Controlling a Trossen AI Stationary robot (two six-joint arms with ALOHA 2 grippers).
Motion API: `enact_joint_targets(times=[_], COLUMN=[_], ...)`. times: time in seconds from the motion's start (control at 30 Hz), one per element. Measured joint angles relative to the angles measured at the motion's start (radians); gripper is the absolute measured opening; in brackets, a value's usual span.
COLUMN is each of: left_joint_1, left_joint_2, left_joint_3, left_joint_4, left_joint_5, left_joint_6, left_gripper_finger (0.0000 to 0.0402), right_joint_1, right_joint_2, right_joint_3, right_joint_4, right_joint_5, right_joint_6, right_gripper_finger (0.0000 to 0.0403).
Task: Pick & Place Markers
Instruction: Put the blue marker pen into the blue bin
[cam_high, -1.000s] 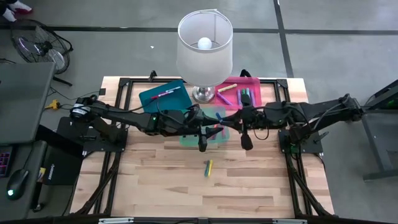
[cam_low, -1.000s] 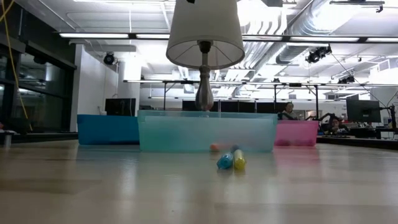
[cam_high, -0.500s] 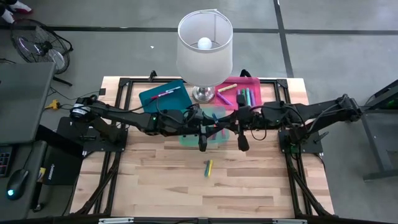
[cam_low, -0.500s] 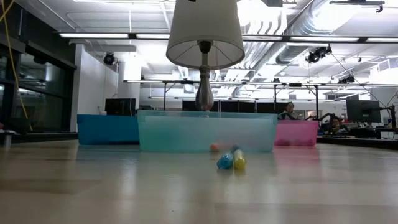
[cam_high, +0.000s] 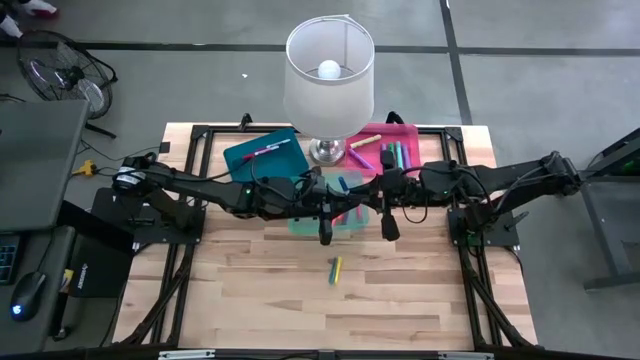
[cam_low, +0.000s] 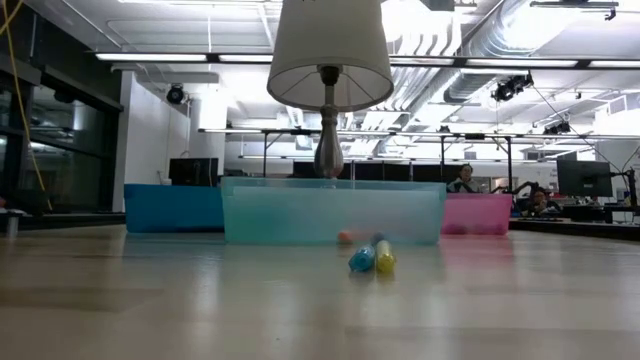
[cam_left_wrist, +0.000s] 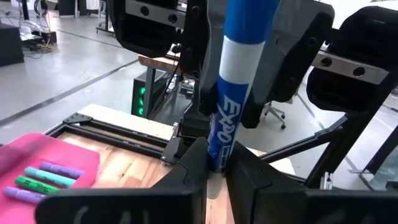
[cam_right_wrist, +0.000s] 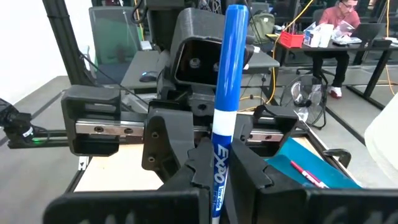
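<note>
A blue marker with white lettering stands upright in the air between my two grippers, which face each other above the clear teal bin. My left gripper and my right gripper are both shut on it. The high view shows the marker's blue end past the gripper fingers, and the low view shows neither gripper. A blue and a yellow marker lie side by side on the bare table in front of the teal bin. My left gripper pinches the blue marker's lower barrel, just under the lettering, between its two fingers. The fingers come level from the table's left and lie across the marker. The marker is upright and lifted clear. My right gripper pinches the same marker's lower barrel between its two fingers. These fingers come level from the table's right, across the marker, opposite my left gripper's fingers.
A lamp stands behind the teal bin, its shade over the far middle. The pink bin at far right holds several markers. The blue bin at far left holds a red one. The near half of the table is bare wood.
My right gripper has moved toward the table's left, closing in on my left gripper over the teal bin. My left arm has kept still. The two markers on the table have not moved.
</note>
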Motion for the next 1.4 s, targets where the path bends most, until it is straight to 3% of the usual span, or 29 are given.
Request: enact_joint_targets(times=[0.27,0.67,0.8,0.97,1.23,1.4], left_joint_1=[0.000,0.001,0.001,0.001,0.000,0.001], left_joint_2=[0.000,0.000,0.000,-0.060,-0.156,-0.153], left_joint_3=[0.000,0.000,0.000,0.003,-0.005,-0.004], left_joint_4=[-0.004,-0.014,-0.079,-0.285,-0.902,-1.199], left_joint_5=[0.002,-0.008,-0.065,-0.123,-0.233,-0.282], left_joint_6=[-0.008,-0.017,-0.011,-0.029,-0.171,-0.243], left_gripper_finger=[0.0028,0.0028,0.0028,0.0028,0.0028,0.0028], right_joint_1=[0.000,-0.003,-0.010,-0.012,-0.012,-0.012], right_joint_2=[0.000,-0.031,-0.081,-0.152,-0.226,-0.239], right_joint_3=[0.000,-0.001,-0.001,-0.001,-0.001,-0.001], right_joint_4=[-0.001,-0.002,-0.031,-0.140,-0.339,-0.394], right_joint_5=[-0.003,0.063,0.118,0.212,0.301,0.351], right_joint_6=[0.010,0.034,0.047,0.055,0.127,0.155], right_gripper_finger=[0.0021,0.0146,0.0179,0.0207,0.0211,0.0215])
